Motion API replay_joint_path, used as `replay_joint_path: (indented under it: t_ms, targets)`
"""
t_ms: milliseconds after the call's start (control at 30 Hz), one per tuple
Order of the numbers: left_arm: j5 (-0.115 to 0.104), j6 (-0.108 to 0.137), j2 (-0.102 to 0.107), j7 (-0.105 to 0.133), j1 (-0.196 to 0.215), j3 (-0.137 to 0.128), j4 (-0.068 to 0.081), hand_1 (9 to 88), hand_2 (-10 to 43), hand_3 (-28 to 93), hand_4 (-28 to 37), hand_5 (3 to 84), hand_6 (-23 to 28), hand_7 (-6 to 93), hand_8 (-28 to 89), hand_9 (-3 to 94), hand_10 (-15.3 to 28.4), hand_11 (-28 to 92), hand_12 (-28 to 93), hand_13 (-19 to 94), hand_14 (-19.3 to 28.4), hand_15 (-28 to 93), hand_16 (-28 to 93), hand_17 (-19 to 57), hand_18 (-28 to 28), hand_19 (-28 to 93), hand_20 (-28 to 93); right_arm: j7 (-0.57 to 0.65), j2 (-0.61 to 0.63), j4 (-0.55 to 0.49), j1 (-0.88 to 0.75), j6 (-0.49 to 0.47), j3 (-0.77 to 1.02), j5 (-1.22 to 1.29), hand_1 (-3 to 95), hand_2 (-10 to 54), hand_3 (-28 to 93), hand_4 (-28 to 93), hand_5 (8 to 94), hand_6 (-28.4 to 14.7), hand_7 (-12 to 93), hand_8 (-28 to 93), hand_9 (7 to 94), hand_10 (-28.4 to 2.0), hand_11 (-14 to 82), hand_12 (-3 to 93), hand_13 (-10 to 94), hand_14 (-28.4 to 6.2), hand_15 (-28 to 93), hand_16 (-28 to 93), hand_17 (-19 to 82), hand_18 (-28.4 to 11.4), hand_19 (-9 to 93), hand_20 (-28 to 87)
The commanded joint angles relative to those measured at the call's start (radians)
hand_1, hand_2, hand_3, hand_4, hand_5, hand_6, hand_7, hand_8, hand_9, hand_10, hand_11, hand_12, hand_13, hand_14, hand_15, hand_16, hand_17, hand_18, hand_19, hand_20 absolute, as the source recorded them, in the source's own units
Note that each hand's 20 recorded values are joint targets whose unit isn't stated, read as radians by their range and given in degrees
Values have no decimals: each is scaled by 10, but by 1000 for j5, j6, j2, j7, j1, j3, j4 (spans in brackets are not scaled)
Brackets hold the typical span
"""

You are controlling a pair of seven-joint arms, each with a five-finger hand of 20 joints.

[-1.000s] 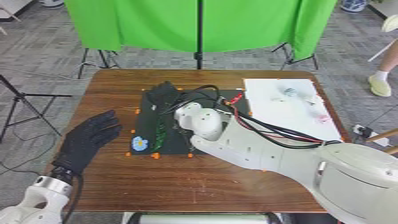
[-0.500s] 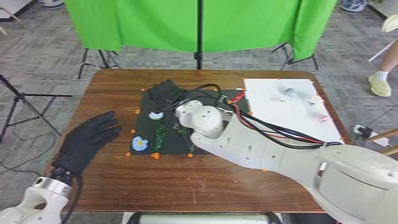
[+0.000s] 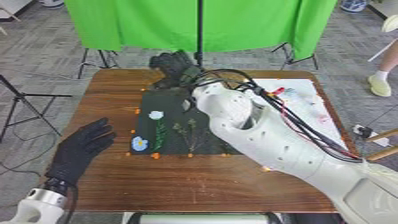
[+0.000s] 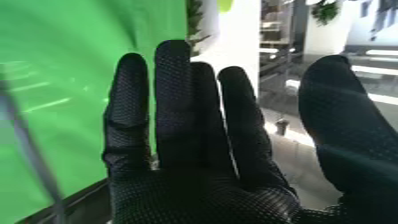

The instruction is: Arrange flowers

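Note:
In the head view my right hand (image 3: 175, 67) is over the table's far edge, beyond the black mat (image 3: 167, 101); in the right wrist view that hand (image 4: 191, 165) has straight, spread fingers and holds nothing. On the mat lie a white flower (image 3: 156, 115) above a green leafy stem (image 3: 160, 134), a blue flower (image 3: 139, 144) near the lower left corner, and thin dry-looking sprigs (image 3: 191, 134) in the middle. My left hand (image 3: 82, 150) is over the table's left edge, fingers straight, holding nothing.
A white sheet (image 3: 298, 92) on the right of the brown table (image 3: 178, 185) holds pale and pink flower pieces (image 3: 322, 117), partly behind my right arm. Orange bits (image 3: 155, 156) line the mat. Beyond the table stand a green backdrop (image 3: 142, 25) and its black pole.
My right hand has moved away from the mat, up and past the far edge, uncovering the white flower and the sprigs. The left hand has shifted slightly nearer and to the left.

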Motion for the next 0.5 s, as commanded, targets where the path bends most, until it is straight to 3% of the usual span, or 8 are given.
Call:
replay_joint_path:
  t_ms: [33, 167, 233, 400, 500]
  targets:
    - [4, 10, -31, -11, 37, -6, -6, 243, 18, 697, -262, 372, 49, 187, -83, 319, 129, 239, 173, 245, 157, 359, -5, -88, 208, 494, 79, 54, 378, -81, -130, -10, 170, 26, 237, -62, 860, -283, 299, -30, 379, -183, 338, -114, 272, 224, 326, -96, 395, 154, 151, -179, 587, 299]
    - [5, 9, -39, -19, 49, -14, -12, 243, 18, 697, -261, 372, 49, 187, -83, 319, 129, 239, 173, 245, 156, 359, -5, -88, 207, 494, 79, 85, 515, -172, -311, -92, 360, 47, 221, -81, 855, -283, 277, -37, 318, -153, 297, -122, 181, 234, 257, -109, 222, 227, 99, -194, 523, 246]
    - [4, 15, -45, -13, 52, -14, -13, 243, 18, 696, -262, 372, 49, 187, -83, 319, 129, 239, 172, 245, 156, 359, -5, -88, 207, 495, 80, 84, 571, -214, -417, -144, 467, 82, 219, -86, 852, -283, 269, -39, 305, -148, 290, -121, 162, 231, 249, -111, 193, 237, 90, -194, 504, 236]
    - [5, 3, -55, -30, 57, -13, -14, 243, 18, 696, -262, 375, 46, 188, -83, 323, 129, 239, 172, 246, 156, 361, -6, -88, 207, 494, 80, 129, 643, -264, -678, -146, 681, 61, 220, -95, 842, -283, 242, -45, 242, -123, 256, -121, 100, 240, 221, -117, 102, 285, 58, -199, 460, 209]
    - [4, 3, -50, -27, 57, -9, -13, 243, 18, 696, -262, 375, 47, 188, -84, 323, 129, 240, 173, 246, 156, 360, -6, -87, 207, 494, 80, 145, 662, -278, -803, -149, 789, 71, 220, -95, 843, -283, 226, -49, 225, -108, 233, -125, 71, 253, 206, -123, 36, 318, 47, -198, 450, 185]
